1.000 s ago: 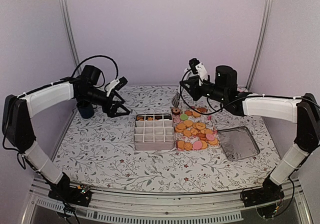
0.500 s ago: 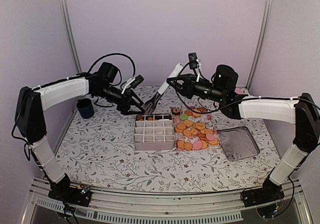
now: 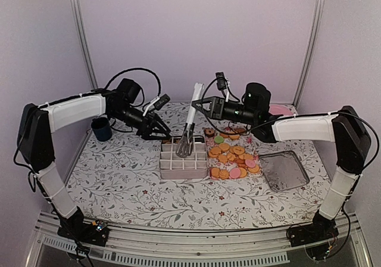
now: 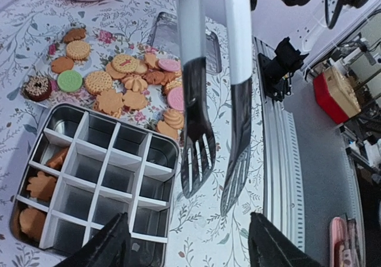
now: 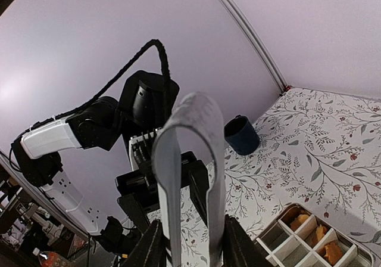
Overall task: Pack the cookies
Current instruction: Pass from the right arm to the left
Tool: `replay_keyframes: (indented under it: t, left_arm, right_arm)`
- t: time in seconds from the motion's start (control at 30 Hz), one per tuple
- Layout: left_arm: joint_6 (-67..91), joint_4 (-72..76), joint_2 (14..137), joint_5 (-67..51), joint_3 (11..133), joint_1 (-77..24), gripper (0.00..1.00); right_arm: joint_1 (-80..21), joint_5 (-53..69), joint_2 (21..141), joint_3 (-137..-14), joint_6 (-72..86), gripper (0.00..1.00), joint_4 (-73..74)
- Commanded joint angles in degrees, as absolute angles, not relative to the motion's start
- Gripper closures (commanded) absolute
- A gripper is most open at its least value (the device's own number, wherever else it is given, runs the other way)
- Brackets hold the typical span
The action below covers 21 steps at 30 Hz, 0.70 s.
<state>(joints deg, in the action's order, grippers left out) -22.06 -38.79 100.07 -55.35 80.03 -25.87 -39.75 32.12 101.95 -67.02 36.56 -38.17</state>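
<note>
The cookies (image 3: 231,154) lie in a loose pile on a flowered sheet right of the divided metal box (image 3: 183,167); mostly orange-tan, some pink, one green, one dark brown (image 4: 37,87). A few tan cookies (image 4: 38,186) sit in the box's end cells. My right gripper (image 3: 197,103) is shut on the white handle of tongs (image 3: 187,133), whose black slotted tips (image 4: 214,154) hang above the box (image 4: 156,171). In the right wrist view my right gripper (image 5: 193,249) clamps the tongs' looped end (image 5: 190,130). My left gripper (image 3: 156,130) is open and empty, left of the tongs; it also shows in its wrist view (image 4: 190,246).
A dark blue cup (image 3: 101,129) stands at the back left. A shallow metal lid (image 3: 284,170) lies right of the cookies. A pink plate (image 3: 281,109) sits at the back right. The table's front rail (image 4: 280,160) runs along the near edge.
My right gripper has carried the tongs left and swung them from slanting to hanging tips-down over the box. My left gripper came in from near the cup toward the box.
</note>
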Motion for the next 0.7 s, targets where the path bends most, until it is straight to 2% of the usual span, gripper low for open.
replay_keyframes:
  t: [0.0,0.1,0.33,0.67]
  left_arm:
    - [-23.44,-41.61,99.23,-58.44,79.55,-26.02,0.39]
    - [-23.69,-42.74,99.04,-59.71,79.34,-26.06,0.43]
    - [-15.27,-34.49,99.07,-63.27,74.52,-26.1,0.43]
    - [-10.31,-33.77,97.64,-70.3,76.68,-26.1,0.47]
  right_arm:
    - [-39.66,33.14,102.87,-68.91,39.55,0.67,-40.61]
    - [-39.63,32.97,103.68,-71.25,39.7,0.67,-40.61]
    - [-39.65,33.42,106.78,-74.29,42.21,0.68,-42.14]
    - [-40.1,31.03,107.54,-75.48,43.66,0.69,-42.75]
